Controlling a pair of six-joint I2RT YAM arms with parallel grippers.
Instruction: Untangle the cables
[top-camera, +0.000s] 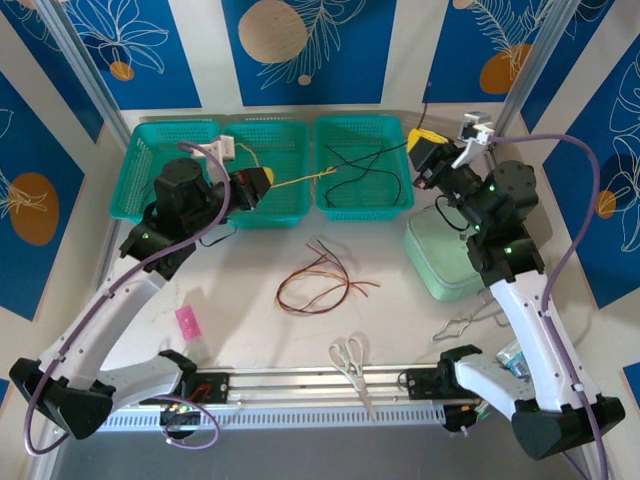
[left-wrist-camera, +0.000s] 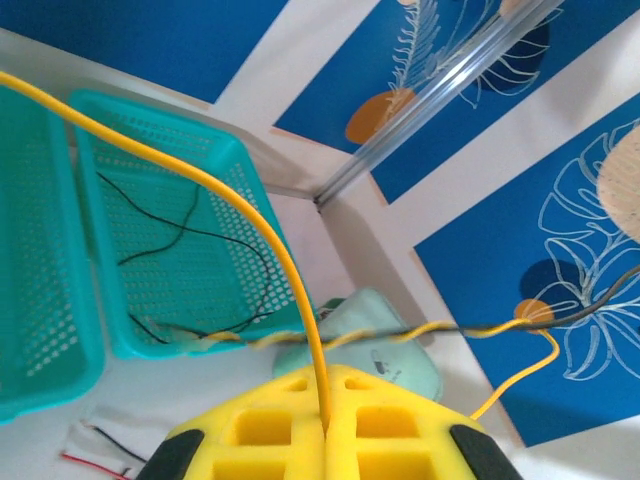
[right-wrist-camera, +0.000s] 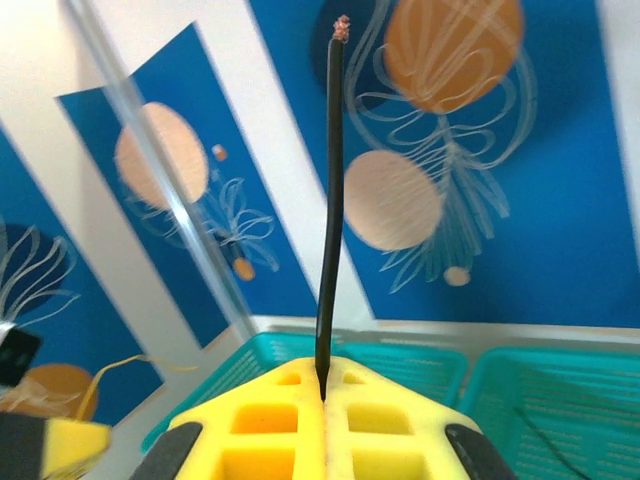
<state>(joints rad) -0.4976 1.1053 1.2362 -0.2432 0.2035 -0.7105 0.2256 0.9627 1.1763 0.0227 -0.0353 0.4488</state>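
Wrist views: yellow cable (left-wrist-camera: 250, 215) is gripped by left jaws, black cable (right-wrist-camera: 330, 200) by right jaws. Twisted stretch (left-wrist-camera: 400, 334) is strung crosswise between them.

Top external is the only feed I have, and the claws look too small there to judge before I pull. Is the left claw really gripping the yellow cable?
Observer: Yes. The left wrist view has the left claw shut on the yellow cable, which arcs up and away to the left.
Operator: And the right one?
Observer: The right claw is shut on a black cable, whose bare tip stands up above it.
Operator: Any twist between them?
Observer: Yes. The left wrist view has a twisted stretch beyond the claw, with yellow wound around a dark strand.
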